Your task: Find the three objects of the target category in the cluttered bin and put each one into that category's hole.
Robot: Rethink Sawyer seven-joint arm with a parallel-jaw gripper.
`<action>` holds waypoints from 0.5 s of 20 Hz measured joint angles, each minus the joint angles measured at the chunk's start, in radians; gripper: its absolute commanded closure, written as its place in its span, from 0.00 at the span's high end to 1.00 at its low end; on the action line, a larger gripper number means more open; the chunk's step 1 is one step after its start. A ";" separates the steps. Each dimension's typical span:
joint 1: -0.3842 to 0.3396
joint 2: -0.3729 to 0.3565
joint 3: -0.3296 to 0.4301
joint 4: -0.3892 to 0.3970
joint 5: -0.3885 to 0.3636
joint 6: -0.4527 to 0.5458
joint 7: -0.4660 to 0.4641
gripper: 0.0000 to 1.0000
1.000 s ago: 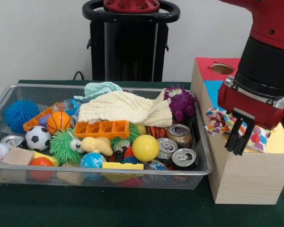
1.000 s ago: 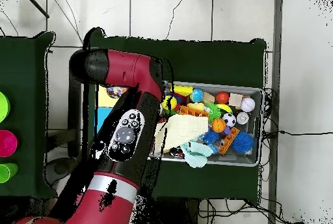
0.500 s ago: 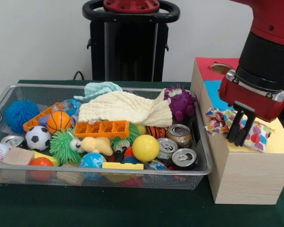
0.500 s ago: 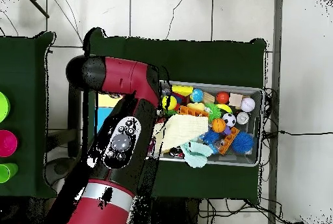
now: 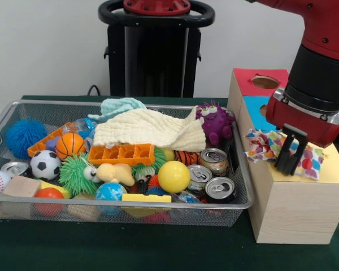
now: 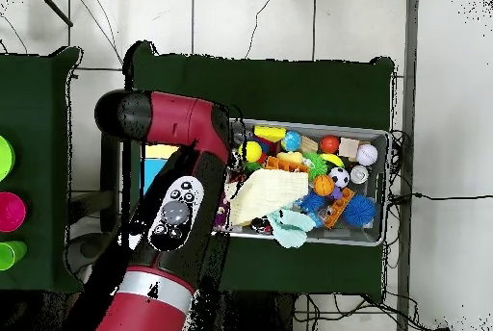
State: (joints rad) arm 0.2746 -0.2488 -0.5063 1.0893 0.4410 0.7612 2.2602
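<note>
arm (image 5: 322,68): reaching down | gripper (image 5: 288,164): jaws closed together

The light is bright and even in both views, and seems to come from above. The silver wire mesh tray (image 5: 11,107) drops only a soft shadow on the dark green table cover (image 5: 124,248). The shiny silver can tops (image 5: 220,188) gleam a little. The front view looks a bit soft.
</note>
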 measured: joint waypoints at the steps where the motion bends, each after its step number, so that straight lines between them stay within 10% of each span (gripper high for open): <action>1: 0.001 0.001 0.003 0.001 0.000 -0.007 0.000 0.00; 10: 0.004 0.002 0.008 0.001 0.000 -0.029 0.000 0.00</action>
State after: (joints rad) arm 0.2786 -0.2470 -0.4982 1.0908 0.4414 0.7326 2.2602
